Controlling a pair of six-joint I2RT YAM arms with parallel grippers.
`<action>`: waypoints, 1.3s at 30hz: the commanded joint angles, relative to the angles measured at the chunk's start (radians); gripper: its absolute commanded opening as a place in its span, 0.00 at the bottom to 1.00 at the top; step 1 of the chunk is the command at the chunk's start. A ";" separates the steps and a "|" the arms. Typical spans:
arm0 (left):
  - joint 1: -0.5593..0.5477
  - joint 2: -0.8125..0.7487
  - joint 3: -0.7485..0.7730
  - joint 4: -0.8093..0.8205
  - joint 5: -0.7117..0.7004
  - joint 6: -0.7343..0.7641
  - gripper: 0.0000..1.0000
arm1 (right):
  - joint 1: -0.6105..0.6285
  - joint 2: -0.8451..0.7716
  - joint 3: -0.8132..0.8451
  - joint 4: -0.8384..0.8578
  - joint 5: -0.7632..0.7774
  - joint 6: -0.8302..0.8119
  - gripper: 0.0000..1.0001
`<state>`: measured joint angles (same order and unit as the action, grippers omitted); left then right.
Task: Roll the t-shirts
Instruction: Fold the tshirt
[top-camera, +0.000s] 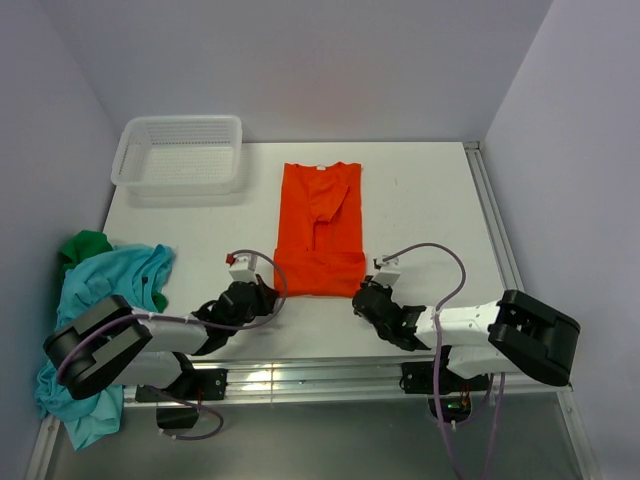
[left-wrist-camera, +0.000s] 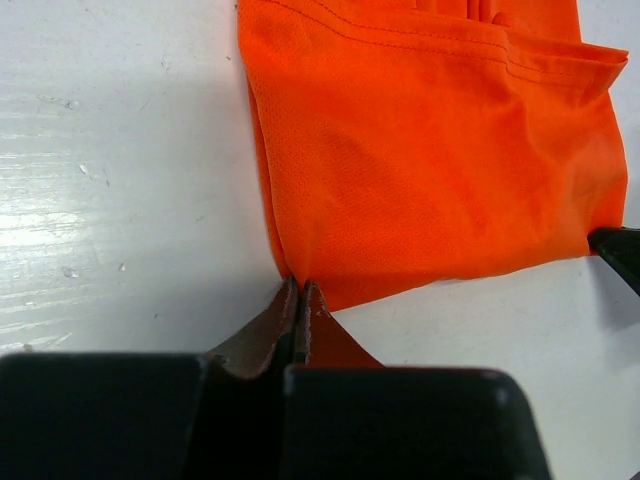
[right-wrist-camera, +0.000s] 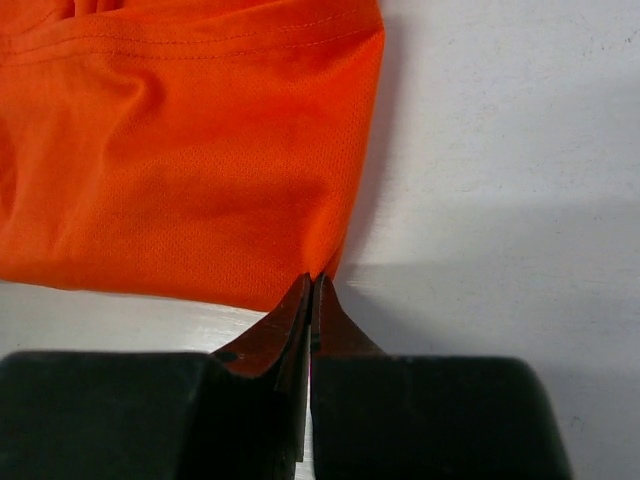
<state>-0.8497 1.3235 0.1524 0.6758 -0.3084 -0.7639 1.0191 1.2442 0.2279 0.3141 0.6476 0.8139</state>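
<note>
Black and pressed tight together, the left claw (left-wrist-camera: 300, 292) touches the near left corner of the bright orange-red cloth t-shirt (left-wrist-camera: 430, 170). The right claw (right-wrist-camera: 312, 285) is squeezed closed too, at the near right corner. I cannot tell if cloth is caught in either. The shirt lies flat just ahead of both claws on the white table (left-wrist-camera: 100, 200). To roll it well, I think both claws must hold the near edge, move away together and keep the roll tight and straight.

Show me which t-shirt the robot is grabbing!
The orange t-shirt, flat mid-table: left gripper and right gripper pinch its near corners. The teal t-shirt and green t-shirt lie crumpled at left.
</note>
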 joint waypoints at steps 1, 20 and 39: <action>-0.005 -0.059 0.024 -0.076 0.005 -0.002 0.00 | 0.009 0.003 0.057 -0.092 0.027 0.014 0.00; -0.006 -0.461 0.176 -0.700 0.069 -0.123 0.00 | 0.018 -0.249 0.200 -0.569 -0.109 0.105 0.00; 0.090 -0.322 0.461 -0.917 0.158 -0.074 0.00 | -0.069 -0.255 0.447 -0.718 -0.180 -0.104 0.00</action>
<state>-0.7948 0.9924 0.5617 -0.2134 -0.1989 -0.8597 0.9821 0.9924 0.6250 -0.3901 0.4934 0.7658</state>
